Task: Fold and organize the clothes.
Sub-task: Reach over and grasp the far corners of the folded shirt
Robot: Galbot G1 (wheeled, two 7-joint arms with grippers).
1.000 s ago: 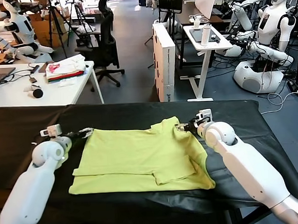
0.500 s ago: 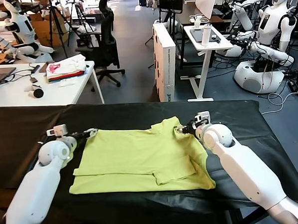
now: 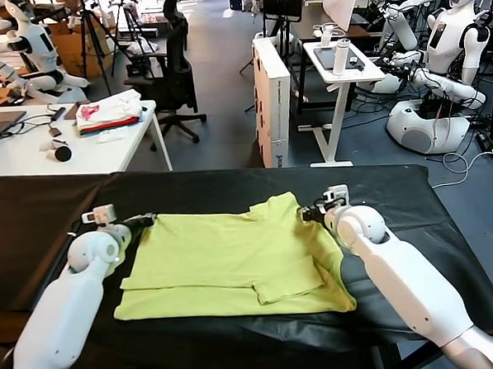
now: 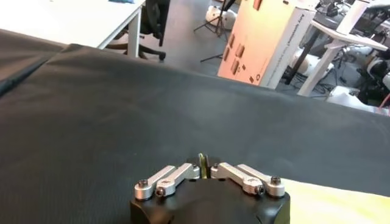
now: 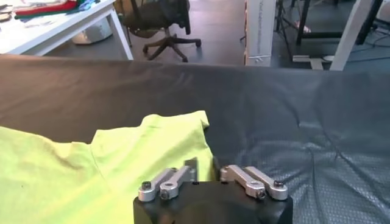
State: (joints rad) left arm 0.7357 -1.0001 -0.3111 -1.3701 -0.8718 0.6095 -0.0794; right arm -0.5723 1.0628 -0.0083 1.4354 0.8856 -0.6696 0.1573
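The lime-yellow T-shirt (image 3: 234, 264) lies flat on the black-covered worktop (image 3: 414, 225), partly folded, its near hem well back from the front edge, with bare cloth in front of it and to both sides. A folded sleeve flap lies over the near right part of the shirt.

The left tool (image 3: 143, 221) sits at the shirt's far left corner, pinched shut on the fabric edge; in the left wrist view a thin sliver of yellow shows between its closed fingers (image 4: 183, 172). The right tool (image 3: 307, 212) sits at the far right, beside the raised neck fold, likewise closed on the shirt edge (image 5: 183, 146). Both arms reach along the shirt's sides, leaving its middle uncovered. Beyond the shirt the worktop runs bare to its far edge.

Past that edge stand a white desk (image 3: 30, 154) on the left carrying a stack of folded cloth (image 3: 109, 111), an office chair (image 3: 173, 73), a tall cardboard box (image 3: 271, 100), a small white stand (image 3: 340, 72), and white robots (image 3: 443, 67) at right. None of these reach over the worktop.

A second ago both tools stood wide at these corners; they have since closed, and the left one has moved slightly inward.
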